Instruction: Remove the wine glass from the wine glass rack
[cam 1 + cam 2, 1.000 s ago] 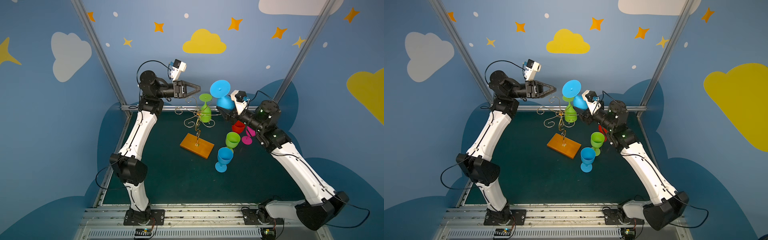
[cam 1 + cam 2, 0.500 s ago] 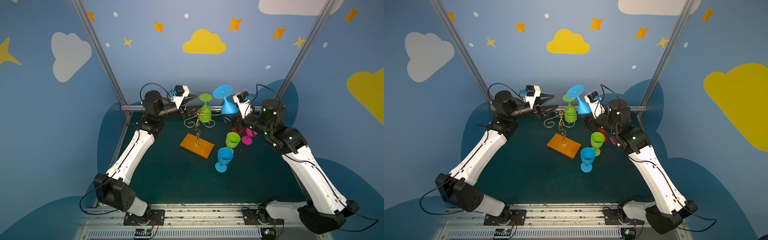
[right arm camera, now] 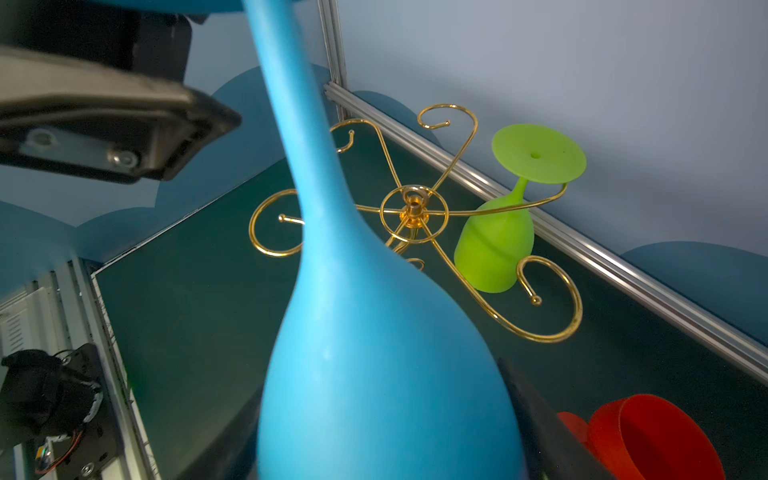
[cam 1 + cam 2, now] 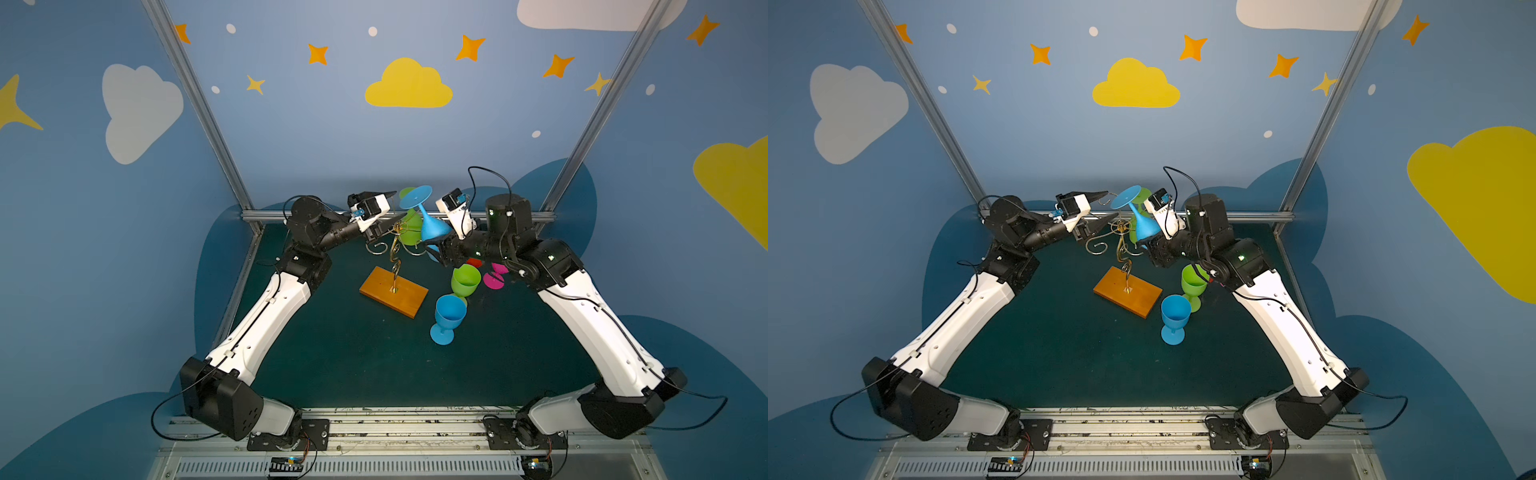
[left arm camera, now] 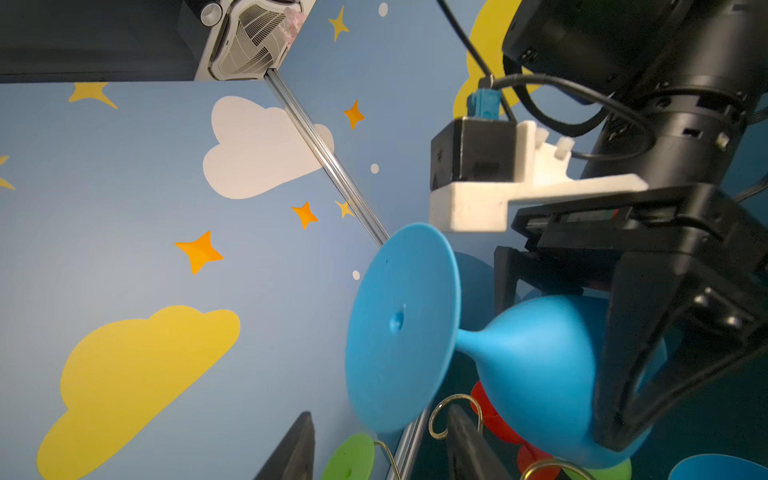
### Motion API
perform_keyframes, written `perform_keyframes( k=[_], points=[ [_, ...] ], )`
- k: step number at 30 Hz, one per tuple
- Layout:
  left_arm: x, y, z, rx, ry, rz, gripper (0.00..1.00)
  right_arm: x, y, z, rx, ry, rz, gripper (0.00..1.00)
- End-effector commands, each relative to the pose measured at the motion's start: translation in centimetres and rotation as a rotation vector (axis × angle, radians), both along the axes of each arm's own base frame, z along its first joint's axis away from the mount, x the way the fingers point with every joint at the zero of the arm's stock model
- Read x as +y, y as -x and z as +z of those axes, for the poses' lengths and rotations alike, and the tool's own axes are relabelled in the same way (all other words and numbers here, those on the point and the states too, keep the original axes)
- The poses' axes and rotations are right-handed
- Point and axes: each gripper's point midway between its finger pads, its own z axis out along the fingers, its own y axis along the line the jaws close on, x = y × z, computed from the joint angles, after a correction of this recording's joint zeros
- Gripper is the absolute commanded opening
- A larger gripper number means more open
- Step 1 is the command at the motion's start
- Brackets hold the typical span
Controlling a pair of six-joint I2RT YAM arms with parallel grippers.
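The wine glass rack (image 4: 394,253), gold wire on an orange wooden base (image 4: 1127,291), stands mid-mat. My right gripper (image 4: 437,246) is shut on the bowl of a blue wine glass (image 4: 432,226), which is tilted foot-up and clear of the rack's right side; its bowl fills the right wrist view (image 3: 374,353). A green wine glass (image 3: 498,245) hangs upside down from a scroll arm at the back (image 4: 1133,232). My left gripper (image 4: 392,205) stands open at the rack's left scroll arms (image 4: 1111,204). A gold curl (image 5: 455,399) sits at one fingertip.
On the mat right of the base stand an upright green glass (image 4: 465,280) and an upright blue glass (image 4: 449,316). A pink glass (image 4: 494,279) and a red glass (image 3: 656,436) lie under my right arm. An aluminium rail (image 4: 536,216) runs along the back.
My left arm has come down and forward, bringing its open gripper from above to the rack's scroll arms. The right gripper has lowered the blue glass slightly.
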Motion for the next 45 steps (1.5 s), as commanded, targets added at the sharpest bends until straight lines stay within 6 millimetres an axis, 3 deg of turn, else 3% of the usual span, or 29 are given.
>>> perform_keyframes(
  k=[1, 10, 16, 19, 23, 26, 33, 37, 41, 45],
  points=[
    [0.1, 0.9, 1.0, -0.068, 0.001, 0.012, 0.48, 1.0, 0.9, 0.3, 0.037, -0.017, 0.04, 0.21],
    [-0.1, 1.0, 0.9, -0.074, 0.0, 0.008, 0.29, 1.7, 1.3, -0.2, 0.064, -0.001, 0.059, 0.2],
    [-0.1, 0.9, 1.1, -0.074, 0.014, 0.012, 0.15, 1.5, 1.4, -0.1, 0.061, 0.001, 0.052, 0.3],
    [0.0, 0.9, 1.3, -0.067, 0.029, 0.018, 0.03, 1.4, 1.6, 0.3, 0.053, -0.01, 0.052, 0.44],
    [0.5, 0.2, 1.5, -0.013, 0.071, 0.052, 0.03, 1.2, 1.9, 1.4, 0.019, -0.041, 0.064, 0.73],
    [1.2, -0.7, 1.7, 0.062, 0.127, 0.102, 0.03, 0.8, 2.1, 2.9, -0.026, -0.085, 0.063, 0.81],
    [2.8, -2.8, 1.0, 0.325, 0.257, 0.181, 0.03, -1.3, 4.0, 8.2, -0.159, -0.308, 0.105, 0.84],
    [3.9, -4.0, 0.3, 0.496, 0.346, 0.178, 0.03, -3.6, 5.2, 10.7, -0.241, -0.454, 0.097, 0.84],
    [5.2, -4.6, 0.0, 0.636, 0.429, 0.11, 0.03, -6.3, 5.7, 11.3, -0.291, -0.506, 0.02, 0.83],
    [5.8, -4.7, -0.1, 0.684, 0.458, 0.069, 0.03, -7.8, 5.2, 10.4, -0.283, -0.506, -0.056, 0.78]
  ],
)
